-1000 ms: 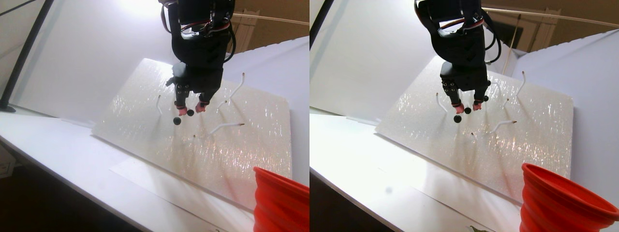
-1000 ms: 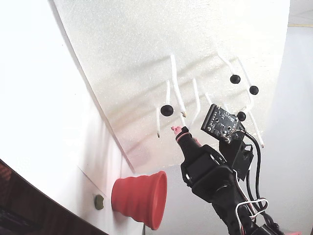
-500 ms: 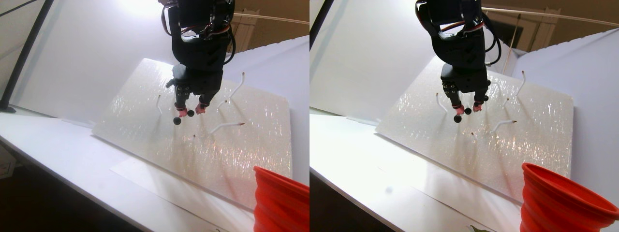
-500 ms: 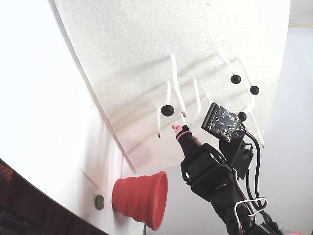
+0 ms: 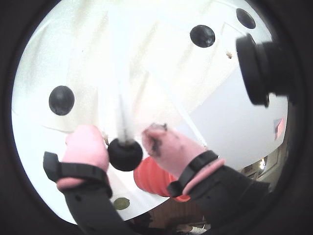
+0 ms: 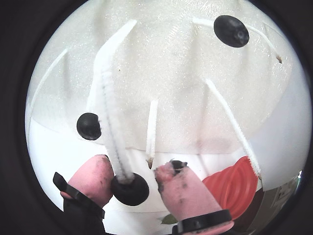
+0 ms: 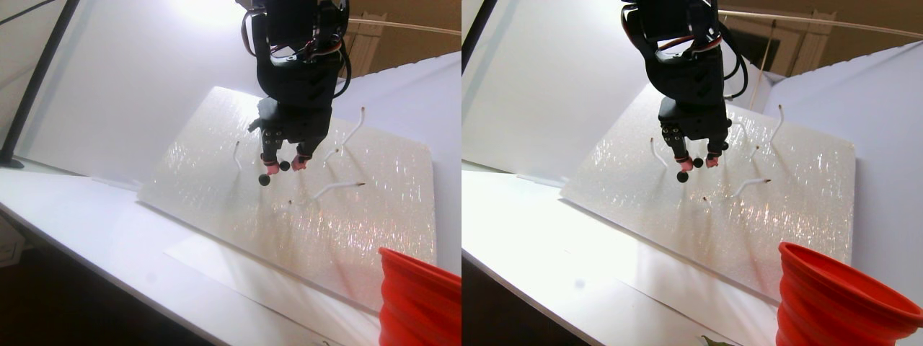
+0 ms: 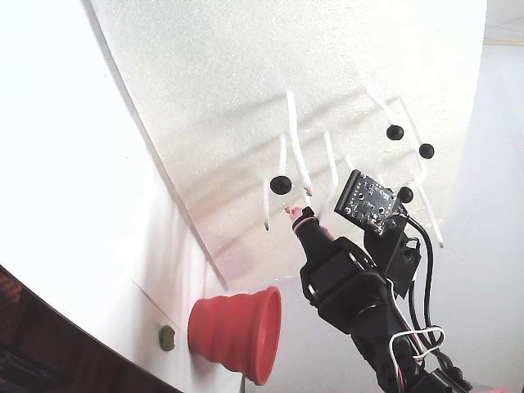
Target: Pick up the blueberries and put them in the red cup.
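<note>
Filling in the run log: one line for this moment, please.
phase: grasp | gripper: jaws open around a blueberry on its stem | red cup: apart, no berries seen inside

A white tabletop (image 7: 108,223) is filling the lower left of the stereo pair view, carrying a sparkling white foam board (image 7: 346,216) that is leaning up toward the back. The red cup (image 8: 233,332) is standing on the tabletop at the board's lower edge in the fixed view, with a small yellow-green blob (image 8: 166,337) lying just beside it.
</note>
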{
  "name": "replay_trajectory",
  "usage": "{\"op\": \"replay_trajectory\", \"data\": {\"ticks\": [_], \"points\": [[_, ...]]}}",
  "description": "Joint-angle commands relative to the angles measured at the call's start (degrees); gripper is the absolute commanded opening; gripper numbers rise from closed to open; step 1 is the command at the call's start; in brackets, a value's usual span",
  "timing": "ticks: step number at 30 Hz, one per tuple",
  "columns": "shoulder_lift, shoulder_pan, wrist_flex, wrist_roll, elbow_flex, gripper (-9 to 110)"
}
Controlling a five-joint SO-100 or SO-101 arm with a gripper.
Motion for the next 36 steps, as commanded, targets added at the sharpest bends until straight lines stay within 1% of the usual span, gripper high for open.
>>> {"op": "replay_trajectory", "data": {"ticks": [1, 9, 36], "points": [[1.7, 0.9, -1.6, 0.4, -4.8, 16], [1.8, 1.1, -1.6, -0.5, -4.0, 11], [9.0, 3.1, 1.0, -2.0, 1.5, 10]]}}
